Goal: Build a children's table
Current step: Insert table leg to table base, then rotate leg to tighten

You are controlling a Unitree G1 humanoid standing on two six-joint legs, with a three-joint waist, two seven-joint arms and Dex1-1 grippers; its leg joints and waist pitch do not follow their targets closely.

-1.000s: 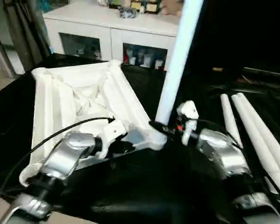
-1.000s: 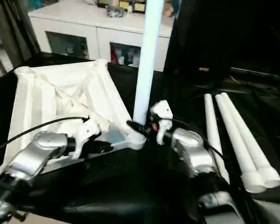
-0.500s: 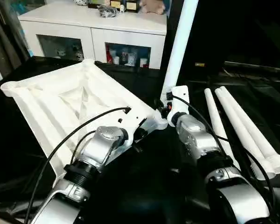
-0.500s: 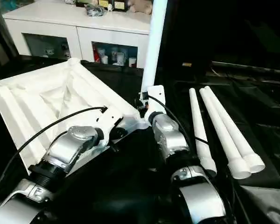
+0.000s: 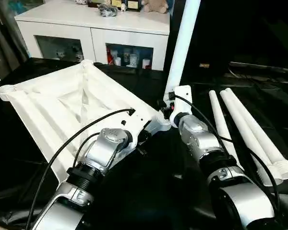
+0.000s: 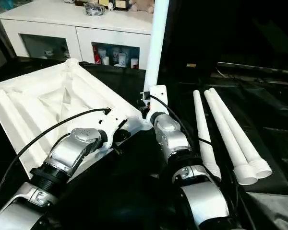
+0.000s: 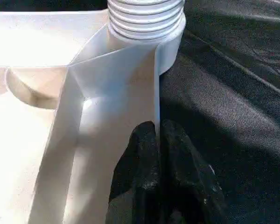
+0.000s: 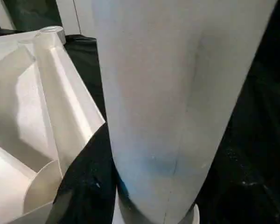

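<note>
The white tabletop (image 5: 62, 105) lies underside up on the black-covered table, its ribs showing. One white leg (image 5: 182, 52) stands upright in the near right corner socket (image 7: 147, 18), where its threaded end shows. My right gripper (image 5: 169, 106) is closed around the base of that leg (image 8: 168, 102), just above the socket. My left gripper (image 7: 157, 135) is shut, its black fingers pinching the tabletop's rim wall (image 7: 116, 93) between them a short way from the same corner. My left forearm (image 5: 103, 151) reaches in from the near side.
Three spare white legs (image 5: 252, 132) lie side by side on the black cover (image 5: 158, 191) to the right of my right arm. A white glass-doored cabinet (image 5: 93, 28) with small items on top stands behind the table. Cables loop over both forearms.
The whole picture has shifted since a second ago, so the camera moved. Both grippers keep their places at the corner and the leg stays upright.
</note>
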